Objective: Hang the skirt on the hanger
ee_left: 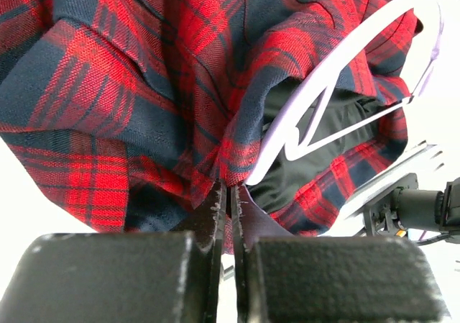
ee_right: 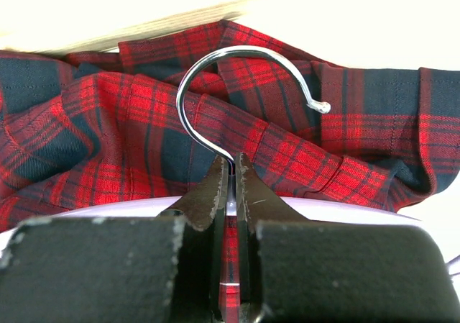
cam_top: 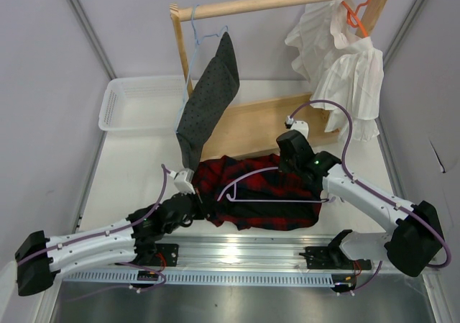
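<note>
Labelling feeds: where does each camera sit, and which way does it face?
Top external: above and behind the bases, looking down on the red-and-navy plaid fabric skirt; both arms show.
Left wrist: on the left arm, facing the skirt; left claw shows.
Right wrist: on the right arm, facing the pale lilac plastic hanger; right claw shows.
Shared: skirt and hanger, all views.

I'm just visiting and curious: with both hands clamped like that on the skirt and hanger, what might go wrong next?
1. The left hand pinches only a small fold of the skirt; the fabric might slip out.
2. The right hand grips the hanger only at the thin stem under its hook, so it could twist.
</note>
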Controlling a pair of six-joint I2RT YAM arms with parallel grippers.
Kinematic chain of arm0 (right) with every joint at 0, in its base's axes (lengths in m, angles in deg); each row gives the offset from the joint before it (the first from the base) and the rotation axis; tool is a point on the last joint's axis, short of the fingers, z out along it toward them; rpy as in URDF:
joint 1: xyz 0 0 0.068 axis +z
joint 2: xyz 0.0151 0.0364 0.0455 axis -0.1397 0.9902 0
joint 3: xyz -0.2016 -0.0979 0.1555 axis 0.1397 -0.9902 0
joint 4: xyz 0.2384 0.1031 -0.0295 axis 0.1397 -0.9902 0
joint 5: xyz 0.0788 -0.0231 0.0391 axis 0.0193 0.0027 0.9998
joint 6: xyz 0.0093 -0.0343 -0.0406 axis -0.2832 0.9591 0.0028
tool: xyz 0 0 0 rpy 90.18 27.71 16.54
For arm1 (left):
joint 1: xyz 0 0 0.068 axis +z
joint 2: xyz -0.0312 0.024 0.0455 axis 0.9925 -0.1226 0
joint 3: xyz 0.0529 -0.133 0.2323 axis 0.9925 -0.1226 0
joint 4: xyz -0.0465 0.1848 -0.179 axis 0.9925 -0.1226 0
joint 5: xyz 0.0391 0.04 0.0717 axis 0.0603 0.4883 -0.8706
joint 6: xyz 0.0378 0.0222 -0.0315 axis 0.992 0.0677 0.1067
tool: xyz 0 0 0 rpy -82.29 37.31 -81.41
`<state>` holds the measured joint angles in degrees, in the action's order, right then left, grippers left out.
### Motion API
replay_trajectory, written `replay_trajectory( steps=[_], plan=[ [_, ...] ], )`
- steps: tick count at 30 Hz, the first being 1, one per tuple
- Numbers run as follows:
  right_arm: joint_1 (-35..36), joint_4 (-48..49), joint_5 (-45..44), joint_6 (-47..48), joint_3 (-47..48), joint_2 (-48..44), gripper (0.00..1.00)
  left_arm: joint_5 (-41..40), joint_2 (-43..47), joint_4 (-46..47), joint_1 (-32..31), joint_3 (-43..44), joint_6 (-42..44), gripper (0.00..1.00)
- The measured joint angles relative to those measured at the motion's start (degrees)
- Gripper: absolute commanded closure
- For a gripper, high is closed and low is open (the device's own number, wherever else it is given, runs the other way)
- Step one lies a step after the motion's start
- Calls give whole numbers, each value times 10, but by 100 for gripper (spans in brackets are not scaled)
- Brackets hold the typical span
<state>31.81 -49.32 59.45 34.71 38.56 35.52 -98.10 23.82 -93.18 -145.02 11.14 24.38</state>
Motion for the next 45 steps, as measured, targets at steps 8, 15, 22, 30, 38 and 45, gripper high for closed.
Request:
replay_trajectory(
  steps=[8,15,22,30,38,45],
  plan=[
    [-4,10,4,-3,-1,1,100,4,4,4,1,-28,-17,100],
    [-7,20,12,-11,-1,2,100,16,-38,23,6,-32,-32,100],
    [-8,19,3,-29,-1,24,100,29,-52,38,7,-30,-18,96],
    [-9,19,-5,-43,-1,32,100,38,-57,3,7,18,50,74],
    [-9,19,-8,-44,-1,37,100,45,-47,-33,8,57,125,64],
    [-9,19,-8,-44,-1,39,100,54,-61,-47,8,101,189,64]
  ],
)
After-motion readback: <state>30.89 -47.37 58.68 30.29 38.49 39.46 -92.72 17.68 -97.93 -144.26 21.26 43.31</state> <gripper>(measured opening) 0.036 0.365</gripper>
